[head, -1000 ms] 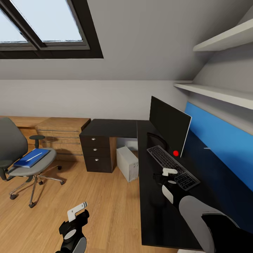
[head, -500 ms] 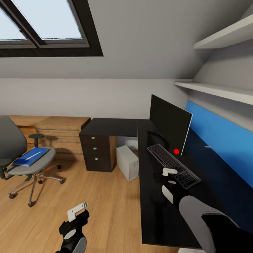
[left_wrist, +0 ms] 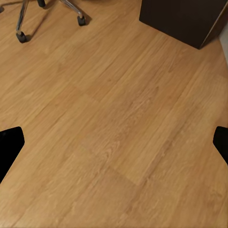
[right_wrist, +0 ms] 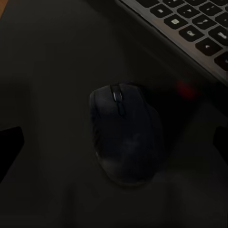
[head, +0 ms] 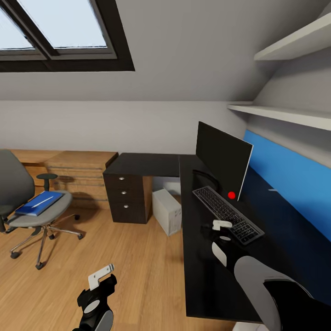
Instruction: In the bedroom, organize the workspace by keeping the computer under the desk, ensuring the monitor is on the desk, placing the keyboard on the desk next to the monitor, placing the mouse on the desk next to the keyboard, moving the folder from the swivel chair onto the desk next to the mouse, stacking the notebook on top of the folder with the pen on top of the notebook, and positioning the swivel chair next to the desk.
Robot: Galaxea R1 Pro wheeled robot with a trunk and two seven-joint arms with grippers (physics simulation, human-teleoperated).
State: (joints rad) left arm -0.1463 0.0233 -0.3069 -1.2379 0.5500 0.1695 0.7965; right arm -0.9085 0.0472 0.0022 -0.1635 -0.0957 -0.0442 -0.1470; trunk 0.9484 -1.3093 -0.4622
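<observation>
At lower centre-right, our right tool (head: 219, 230) hangs spread wide over the mouse (right_wrist: 126, 135), which lies free on the table (head: 202, 276) beside the keyboard (head: 227, 214); our left tool (head: 99, 280) hangs released over the floor (left_wrist: 118, 123).

The black L-shaped desk (head: 151, 164) carries the monitor (head: 222, 158), standing toward the back edge by the blue panel. The keyboard (head: 227, 214) lies flat just in front of the monitor, running along the desk's long arm. The mouse (right_wrist: 126, 137) rests on the desktop just beside the keyboard's long edge, not touching it. The wooden floor (head: 138, 271) carries the computer (head: 167, 212) under the desk, next to the drawer unit, and the swivel chair (head: 32, 207), well apart from the desk.
</observation>
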